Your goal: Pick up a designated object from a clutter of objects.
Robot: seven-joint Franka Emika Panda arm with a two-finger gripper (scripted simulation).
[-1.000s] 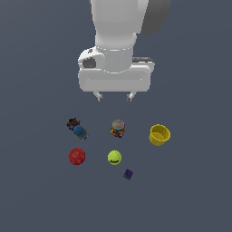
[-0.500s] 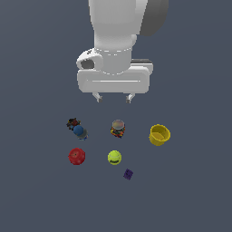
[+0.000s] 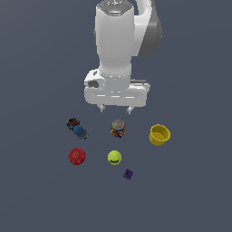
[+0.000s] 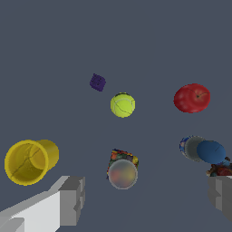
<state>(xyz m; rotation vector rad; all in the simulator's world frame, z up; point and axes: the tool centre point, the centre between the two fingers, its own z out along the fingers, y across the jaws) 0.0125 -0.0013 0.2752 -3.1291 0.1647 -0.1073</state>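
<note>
The tool [image 3: 115, 108] hangs above the bench [image 3: 190, 195] with its fingers spread wide apart and nothing between them. The designated jar [image 3: 118, 128] stands almost straight beneath, a touch toward the exterior view's right of the midline, so the coming move looks like a plain descent. The wrist view agrees: the jar [image 4: 122, 170] sits between the two fingertips. It stands upright, grey-brown round lid on top, with red, yellow, blue and black bits showing through its clear wall
</note>
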